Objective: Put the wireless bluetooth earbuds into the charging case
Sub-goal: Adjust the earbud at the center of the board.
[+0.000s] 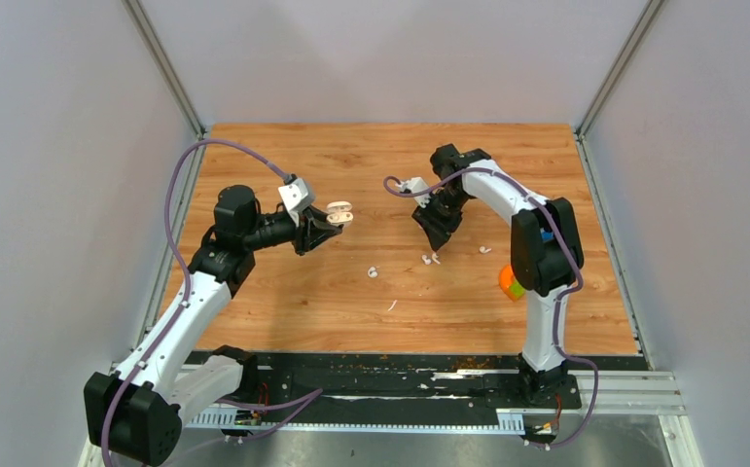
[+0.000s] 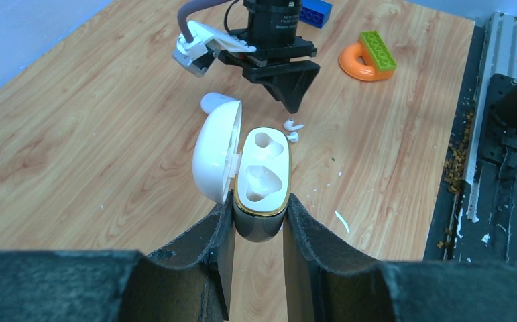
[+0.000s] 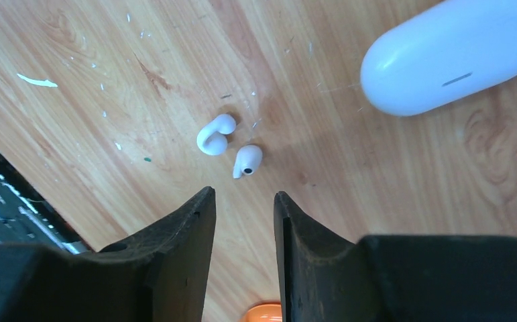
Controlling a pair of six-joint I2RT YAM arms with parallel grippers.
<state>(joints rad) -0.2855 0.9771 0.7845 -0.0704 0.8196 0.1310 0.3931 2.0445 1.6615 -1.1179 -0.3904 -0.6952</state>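
Left gripper (image 2: pixel 259 215) clamped on the open charging case (image 2: pixel 263 176), held off the table (image 1: pixel 303 165); right gripper (image 3: pixel 244 221) part-open, holding nothing, above two earbuds (image 3: pixel 215 134).
Both buds lie mid-table just beside each other, bare wood all round, well apart from the board edges and walls (image 1: pixel 400 58). A third earbud (image 1: pixel 372 272) lies to their left, a fourth earbud (image 1: pixel 485 250) to their right. All tiny, glossy white, short stems. Case: white lid open, gold rim, both wells empty. White sliver (image 1: pixel 391 305) lies nearer the bases; orange ring (image 1: pixel 507 282) sits beside the right arm.

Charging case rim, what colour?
Gold, ringing the white inside of the charging case; the left wrist view shows it best.
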